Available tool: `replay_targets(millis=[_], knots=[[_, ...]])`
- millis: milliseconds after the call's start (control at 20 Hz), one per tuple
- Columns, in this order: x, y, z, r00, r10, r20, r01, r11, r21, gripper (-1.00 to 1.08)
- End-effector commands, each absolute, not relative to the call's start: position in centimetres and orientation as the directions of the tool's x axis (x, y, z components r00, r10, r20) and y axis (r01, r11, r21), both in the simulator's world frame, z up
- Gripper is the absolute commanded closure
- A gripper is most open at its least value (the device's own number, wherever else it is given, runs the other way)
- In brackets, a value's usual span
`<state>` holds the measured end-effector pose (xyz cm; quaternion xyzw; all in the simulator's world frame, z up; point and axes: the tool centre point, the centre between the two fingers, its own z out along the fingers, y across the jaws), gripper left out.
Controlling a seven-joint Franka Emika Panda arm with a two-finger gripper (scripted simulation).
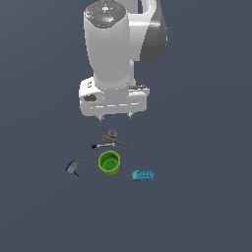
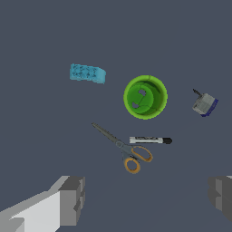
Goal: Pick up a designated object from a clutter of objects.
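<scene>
Claw hangs wide open above the scissors. The tiny blue-grey piece sits apart beside the green cup: probably light, rigid; pinch its blocky body, not the stem.

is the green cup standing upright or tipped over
Upright: the round green cup shows its open mouth to the wrist view, and its base rests on the floor in the exterior view.
</scene>
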<state>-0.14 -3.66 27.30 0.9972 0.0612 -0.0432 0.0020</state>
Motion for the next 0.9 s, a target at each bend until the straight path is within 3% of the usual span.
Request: replay_targets(millis=[0,850], knots=[[0.4,-4.3,26.7,0.984,0.156,-0.084,0.156,-0.988,-0.004,-0.92],[5.0,-10.4,20.8,0.886,0.461,-0.052,0.461,-0.887,-0.022,-0.92]])
